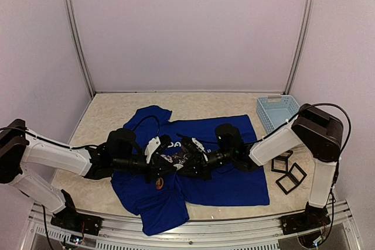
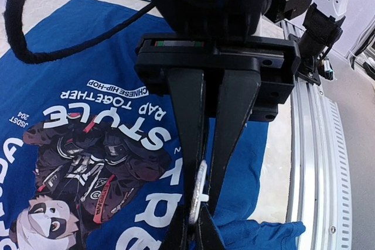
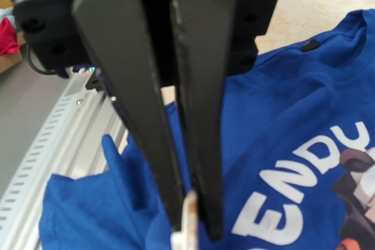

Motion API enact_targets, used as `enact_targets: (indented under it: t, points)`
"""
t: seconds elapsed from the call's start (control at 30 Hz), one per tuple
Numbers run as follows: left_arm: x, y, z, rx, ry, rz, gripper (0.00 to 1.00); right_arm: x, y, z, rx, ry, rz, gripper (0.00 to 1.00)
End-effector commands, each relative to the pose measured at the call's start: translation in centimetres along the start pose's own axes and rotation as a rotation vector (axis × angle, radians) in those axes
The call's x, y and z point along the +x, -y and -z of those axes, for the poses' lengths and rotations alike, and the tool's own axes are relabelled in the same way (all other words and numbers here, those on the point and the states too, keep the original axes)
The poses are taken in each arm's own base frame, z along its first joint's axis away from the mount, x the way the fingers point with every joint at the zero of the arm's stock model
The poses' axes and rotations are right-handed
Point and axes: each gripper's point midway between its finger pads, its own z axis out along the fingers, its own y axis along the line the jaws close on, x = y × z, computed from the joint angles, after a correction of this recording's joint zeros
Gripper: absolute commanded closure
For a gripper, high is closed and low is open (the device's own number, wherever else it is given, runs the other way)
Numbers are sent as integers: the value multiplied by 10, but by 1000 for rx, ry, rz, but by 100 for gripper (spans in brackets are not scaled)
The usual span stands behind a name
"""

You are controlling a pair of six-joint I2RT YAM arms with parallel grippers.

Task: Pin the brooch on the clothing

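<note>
Clothing is spread at the middle of the beige table (image 1: pixel 117 109): a royal-blue short-sleeved T-shirt (image 1: pixel 234 174) with a round white-lettered panda print, laid print-up, its near sleeve lying beside the metal rail (image 1: pixel 234 235).

Both arms are stretched over the T-shirt, one from its left side and one from its right, and the two grippers are placed tip to tip above the print. In the overhead view much of the print is hidden by the two wrists.

The left gripper (image 2: pixel 196 218) is seen clamped on a small round silvery brooch (image 2: pixel 200 188), which is held edge-on between the black fingers near their tips, just above the lower lettering of the T-shirt. The right gripper (image 3: pixel 193 226) is closed as well, its two black fingers nearly together. A pale, blurred piece (image 3: pixel 186 221) is seen at their tips over a raised fold of the T-shirt. Whether it belongs to the brooch, or is gripped at all, cannot be told.

A rectangular light-blue plastic basket (image 1: pixel 275 111) is stood just beside the far right corner of the T-shirt. A few flat black square frames (image 1: pixel 291 178) are laid off its right edge. A thick black cable (image 2: pixel 17 27) is looped over its left sleeve. A small brownish-orange object (image 1: pixel 159 184) is seen on the near left part of the T-shirt, just beside the left arm; what it is cannot be made out.
</note>
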Motion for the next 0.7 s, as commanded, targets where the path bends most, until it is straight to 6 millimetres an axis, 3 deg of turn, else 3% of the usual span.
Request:
enact_targets:
  t: [0.0,0.2,0.3,0.67]
  points:
    - [-7,11,5,32,33,-12,95,-17,12,5,17,54,7,100]
    - [-10,11,11,25,45,6,81,-22,12,12,20,79,-4,100]
    - [-9,11,10,28,39,16,80,-24,9,13,13,86,9,100]
    - [-12,6,0,30,28,16,99,-24,2,14,-18,85,23,100]
